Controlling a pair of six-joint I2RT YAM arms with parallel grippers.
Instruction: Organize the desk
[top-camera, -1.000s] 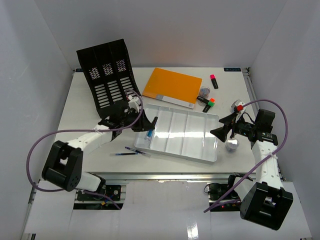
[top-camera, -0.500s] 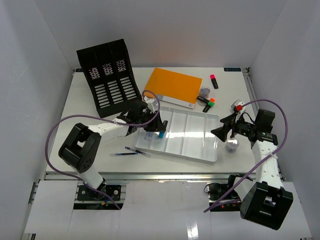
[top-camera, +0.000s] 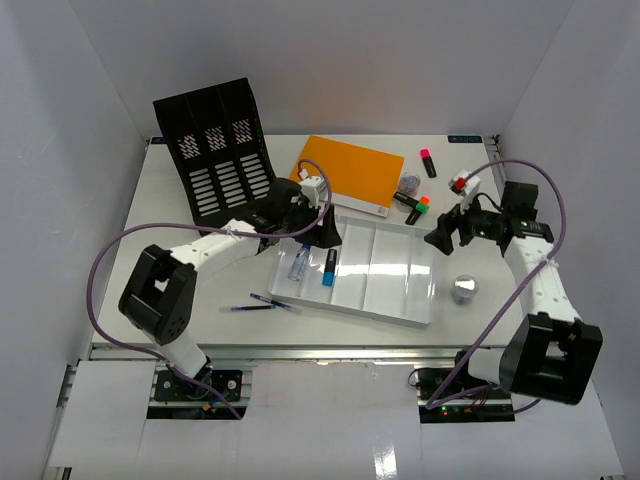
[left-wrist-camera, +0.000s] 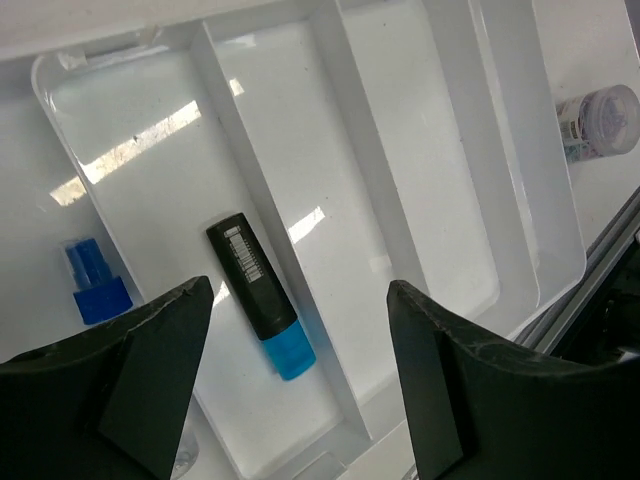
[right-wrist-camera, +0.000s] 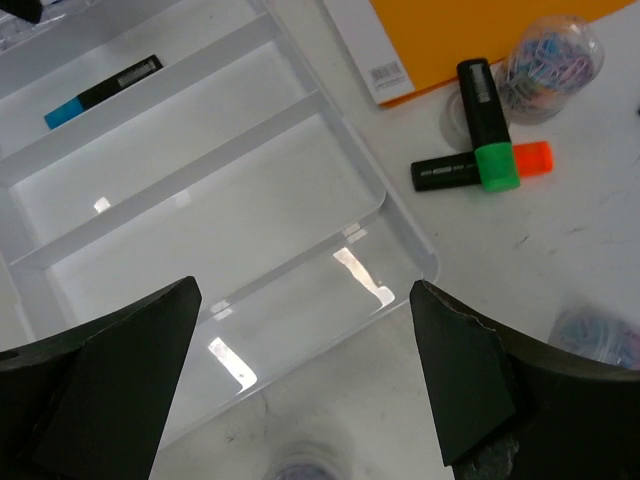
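Left claw (left-wrist-camera: 300, 290) gapes above blue highlighter (left-wrist-camera: 258, 295) in white tray (left-wrist-camera: 300, 130)

Plain pale walls (top-camera: 330, 60) all round

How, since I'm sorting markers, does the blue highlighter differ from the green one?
The blue highlighter lies inside the tray; the green highlighter lies outside it on the desk, across the orange highlighter. Their caps are blue and green. Both have black bodies and lie flat.
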